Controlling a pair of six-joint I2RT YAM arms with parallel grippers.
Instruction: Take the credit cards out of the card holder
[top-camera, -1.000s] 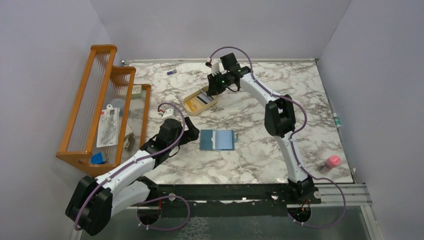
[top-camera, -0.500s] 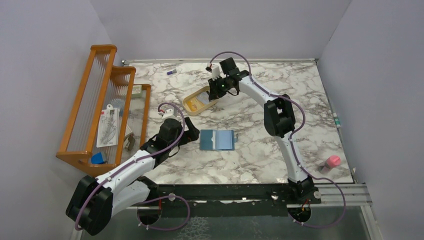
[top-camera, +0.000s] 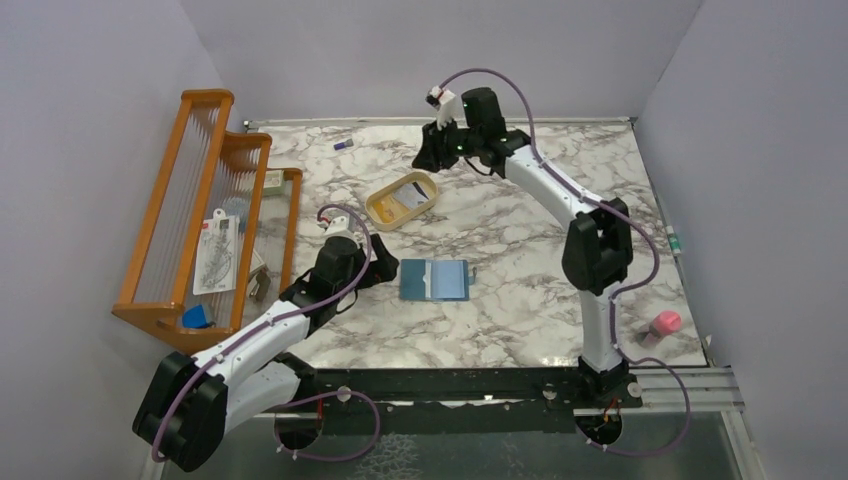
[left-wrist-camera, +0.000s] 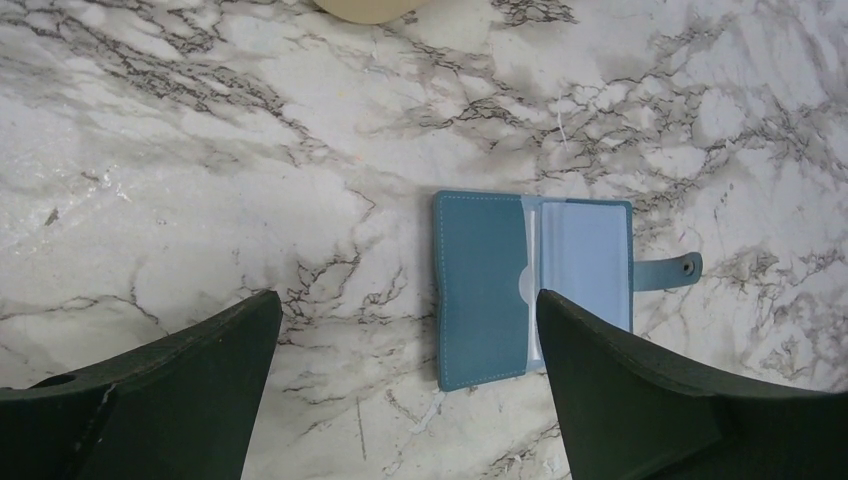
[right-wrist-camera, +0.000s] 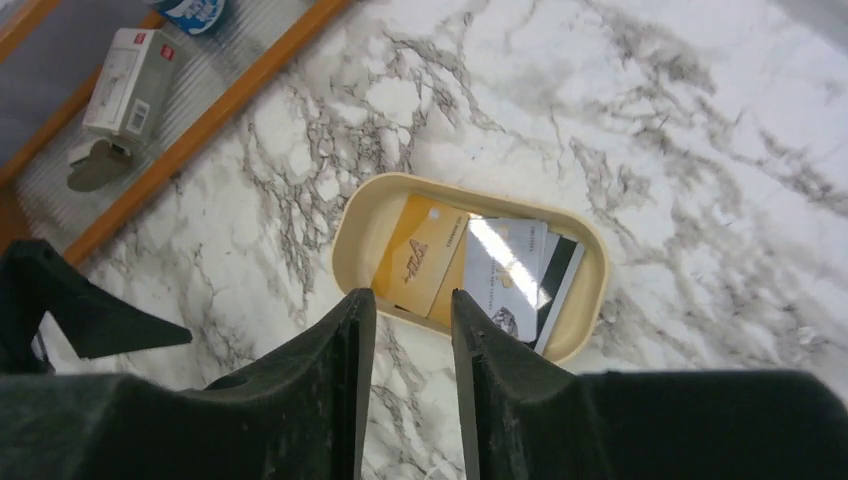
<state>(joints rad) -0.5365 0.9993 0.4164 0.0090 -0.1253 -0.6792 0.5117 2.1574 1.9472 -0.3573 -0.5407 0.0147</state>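
a white marble table (top-camera: 520, 300) carries a tan oval tray (top-camera: 376, 213) toward its far edge, left of the middle. a tiered orange wooden rack (top-camera: 207, 96) stands at the left edge, holding a white printed packet (top-camera: 215, 252), a small white box (top-camera: 272, 180) and a blue item (top-camera: 197, 316). a small purple thing (top-camera: 344, 145) lies near the far left corner; a pink object (top-camera: 665, 323) sits by the near right corner

tray (left-wrist-camera: 365, 8) cut off, credit cards (right-wrist-camera: 505, 265) partly overlapped

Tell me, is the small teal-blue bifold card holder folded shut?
No, the teal-blue card holder lies spread open on the marble table, its lighter blue inner pocket facing up.
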